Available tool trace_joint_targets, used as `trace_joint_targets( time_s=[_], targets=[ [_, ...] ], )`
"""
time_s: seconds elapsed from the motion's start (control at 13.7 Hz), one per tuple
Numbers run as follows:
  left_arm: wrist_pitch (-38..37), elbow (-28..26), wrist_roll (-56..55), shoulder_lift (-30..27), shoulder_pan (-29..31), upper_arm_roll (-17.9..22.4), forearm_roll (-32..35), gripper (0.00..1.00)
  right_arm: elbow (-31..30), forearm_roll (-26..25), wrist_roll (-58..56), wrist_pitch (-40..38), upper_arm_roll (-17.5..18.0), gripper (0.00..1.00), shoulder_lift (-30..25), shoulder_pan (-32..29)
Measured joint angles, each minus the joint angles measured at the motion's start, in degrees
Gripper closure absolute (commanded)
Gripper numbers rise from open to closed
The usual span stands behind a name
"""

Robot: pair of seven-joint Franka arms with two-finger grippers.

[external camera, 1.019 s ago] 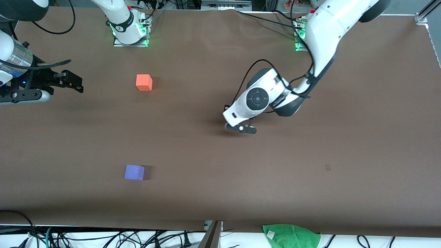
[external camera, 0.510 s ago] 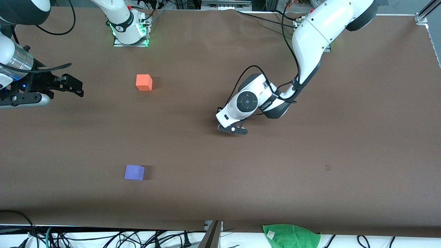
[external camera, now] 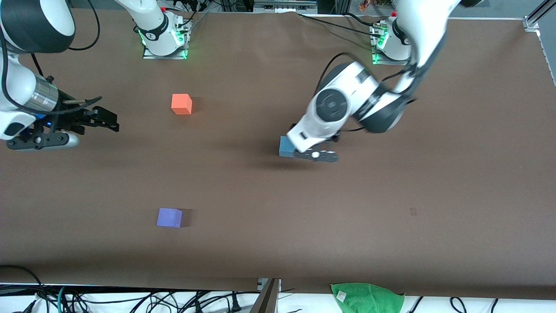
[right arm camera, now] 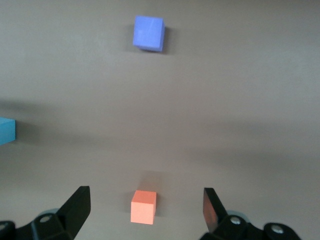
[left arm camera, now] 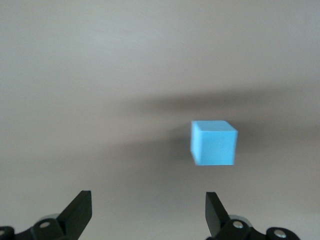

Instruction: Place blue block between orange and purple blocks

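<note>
The blue block [external camera: 286,146] sits on the brown table near its middle, and also shows in the left wrist view [left arm camera: 214,143]. My left gripper [external camera: 314,155] hangs well above the table beside it, open and empty, its fingertips [left arm camera: 80,207] apart from the block. The orange block [external camera: 181,104] lies toward the right arm's end. The purple block [external camera: 169,217] lies nearer the front camera than the orange one. My right gripper [external camera: 112,122] is open and empty over the table toward the right arm's end. Its wrist view shows the orange block [right arm camera: 143,206], purple block [right arm camera: 149,33] and blue block [right arm camera: 6,131].
A green cloth [external camera: 367,298] lies at the table's front edge. A small dark mark [external camera: 413,211] is on the table toward the left arm's end. Cables hang along the front edge.
My left arm has risen and shifted toward its own end, and the blue block, hidden under it before, now shows. My right gripper has moved slightly toward the table's middle.
</note>
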Motion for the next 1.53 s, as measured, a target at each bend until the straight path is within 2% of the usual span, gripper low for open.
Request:
trace_joint_targets(
  time_s=[0.15,0.44,0.66,0.8,1.02,1.09,1.31,1.53],
  targets=[
    [-4.71,-0.13,1.56,-5.30,5.47,0.26,0.01,0.00,-0.04,0.46,-0.01,-0.01,0.08,0.01,3.32,0.08],
    [-9.40,-0.19,4.75,-10.38,12.07,0.34,0.01,0.00,-0.01,0.47,-0.19,0.19,0.26,0.01,8.72,0.85],
    [-11.54,-0.19,7.04,-14.27,15.73,0.38,0.02,0.00,0.10,2.62,-1.84,1.48,0.32,0.01,11.04,1.28],
    [-14.27,-0.11,12.76,-16.30,21.30,0.35,-0.01,0.00,0.23,4.17,0.58,3.56,0.51,0.01,11.00,3.75],
    [-15.42,-0.17,22.04,-17.84,28.11,1.52,-0.15,0.00,0.09,4.78,13.08,8.82,0.86,0.01,11.96,11.42],
    [-15.44,-0.57,24.80,-18.58,27.46,3.94,-0.59,0.00,0.04,4.84,18.39,11.55,0.95,0.01,12.90,14.36],
    [-14.49,-5.81,32.09,-23.72,19.95,15.08,-4.37,0.00,0.00,6.63,34.50,20.63,1.12,0.01,16.61,22.38],
    [-12.95,-10.78,33.95,-27.95,14.39,20.60,-5.24,0.00,0.00,6.84,48.56,28.70,1.21,0.01,20.48,30.23]
  ],
)
